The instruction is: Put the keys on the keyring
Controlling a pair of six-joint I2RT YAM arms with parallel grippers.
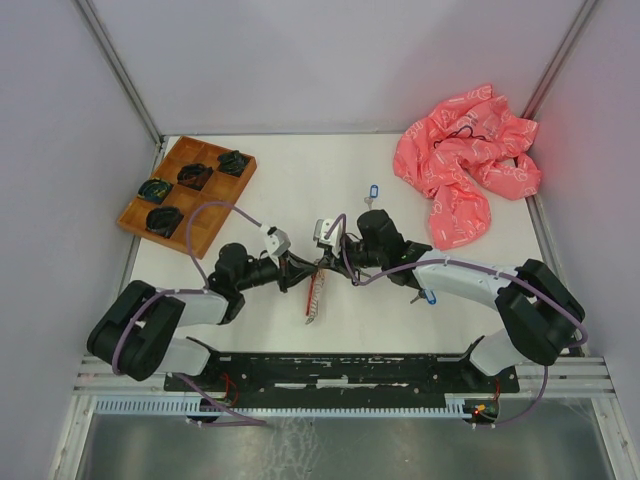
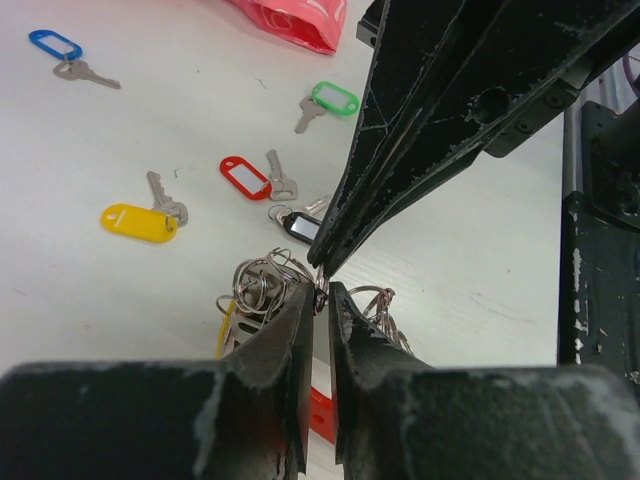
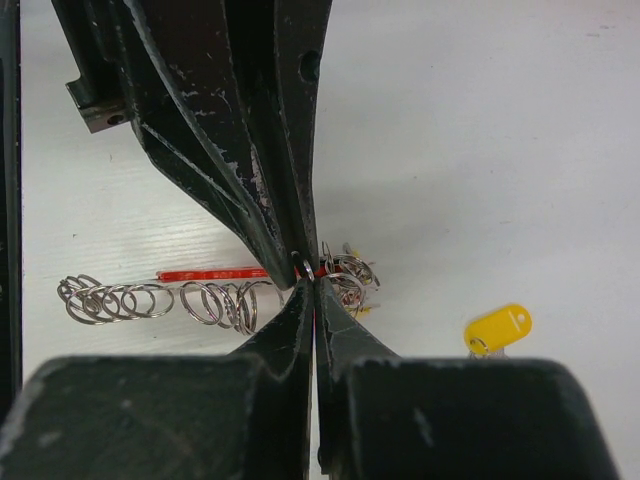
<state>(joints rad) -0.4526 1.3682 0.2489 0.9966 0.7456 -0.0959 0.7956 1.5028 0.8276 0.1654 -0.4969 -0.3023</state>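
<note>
Keyring point(image 1: 314, 298) far from table point(image 1: 300, 190) edges

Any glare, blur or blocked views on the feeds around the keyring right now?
Top external: even light, no glare, keyring small and partly covered. Left wrist: loose keys sharp, left fingers dark and soft up close. Right wrist: dark right fingers fill much of the frame, keyring crisp.
</note>
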